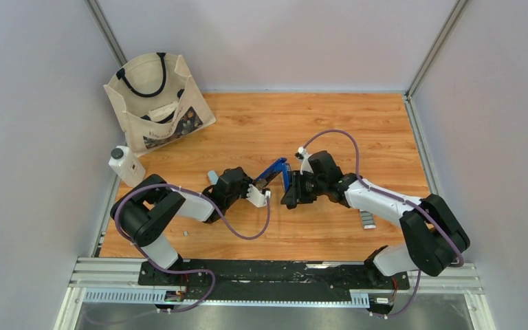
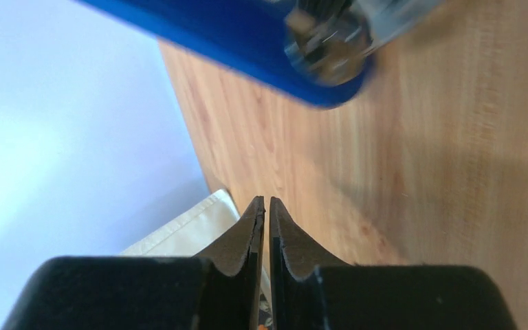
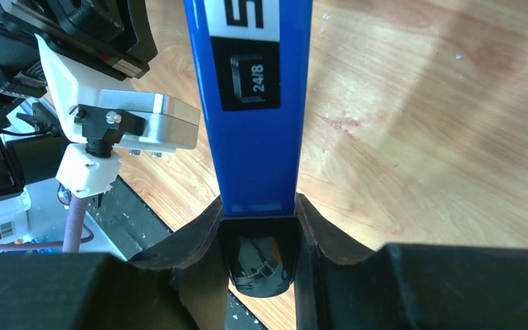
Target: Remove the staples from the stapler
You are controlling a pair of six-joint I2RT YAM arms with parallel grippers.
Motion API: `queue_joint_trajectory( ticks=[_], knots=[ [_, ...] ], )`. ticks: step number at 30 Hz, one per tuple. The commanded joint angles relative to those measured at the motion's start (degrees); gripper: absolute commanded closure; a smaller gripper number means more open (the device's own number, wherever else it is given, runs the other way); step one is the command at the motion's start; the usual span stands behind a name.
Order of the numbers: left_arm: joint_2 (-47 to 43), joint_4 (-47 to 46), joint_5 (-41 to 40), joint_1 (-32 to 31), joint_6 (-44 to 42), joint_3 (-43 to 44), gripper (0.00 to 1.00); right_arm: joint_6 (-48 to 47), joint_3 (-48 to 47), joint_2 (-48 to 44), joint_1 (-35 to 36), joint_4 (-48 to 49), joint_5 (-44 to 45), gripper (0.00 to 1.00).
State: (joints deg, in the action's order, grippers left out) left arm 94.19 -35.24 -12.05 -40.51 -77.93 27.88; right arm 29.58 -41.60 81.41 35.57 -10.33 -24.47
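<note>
- The blue stapler [image 1: 275,170] is near the middle of the wooden table [image 1: 357,130], held up between the two arms, with one blue arm slanting toward 8 o'clock
- The right gripper [image 1: 290,194] comes in from 4 o'clock; in the right wrist view its jaws pinch the end of the blue stapler [image 3: 258,137], one finger on each side, below a "24/8" label
- The left gripper [image 1: 262,183] reaches in from 8 o'clock, and its tip meets the stapler's low end
- In the left wrist view its fingers [image 2: 251,234] are pressed together with only a hairline slit; nothing shows between them, and the stapler's blurred blue tip [image 2: 247,34] lies beyond
- Short grey strips lie on the table at 4 o'clock from the stapler, just beside the right forearm
- A tote bag [image 1: 158,100] stands at the table's 10 o'clock corner, with a white bottle [image 1: 127,166] at its 6 o'clock
</note>
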Motion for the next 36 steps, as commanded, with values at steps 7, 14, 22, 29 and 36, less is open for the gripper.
queue_joint_trajectory(
  ticks=[7, 14, 22, 29, 36],
  knots=[
    [-3.91, 1.61, -4.46, -0.45, 4.77, 3.48, 0.85, 0.03, -1.81, -1.43, 1.69, 0.57, 5.13, 1.0],
    [-14.29, 27.41, 0.89, 1.05, 26.41, 14.13, 0.77, 0.13, -5.67, 1.64, 2.05, 1.01, 6.89, 1.0],
    [-20.27, 44.01, 7.12, 4.56, 40.21, 20.72, 0.77, -2.6, -17.88, 9.2, 2.13, -4.51, 13.64, 1.0],
    [-25.89, 54.92, 17.85, 11.77, 51.03, 25.03, 0.73, -3.83, -30.19, 19.73, 4.68, -11.28, 21.91, 1.0],
    [-31.17, 59.23, 20.58, 12.39, 52.44, 22.49, 0.7, -3.65, -43.19, 32.31, 6.61, -15.16, 23.94, 1.0]
  ],
)
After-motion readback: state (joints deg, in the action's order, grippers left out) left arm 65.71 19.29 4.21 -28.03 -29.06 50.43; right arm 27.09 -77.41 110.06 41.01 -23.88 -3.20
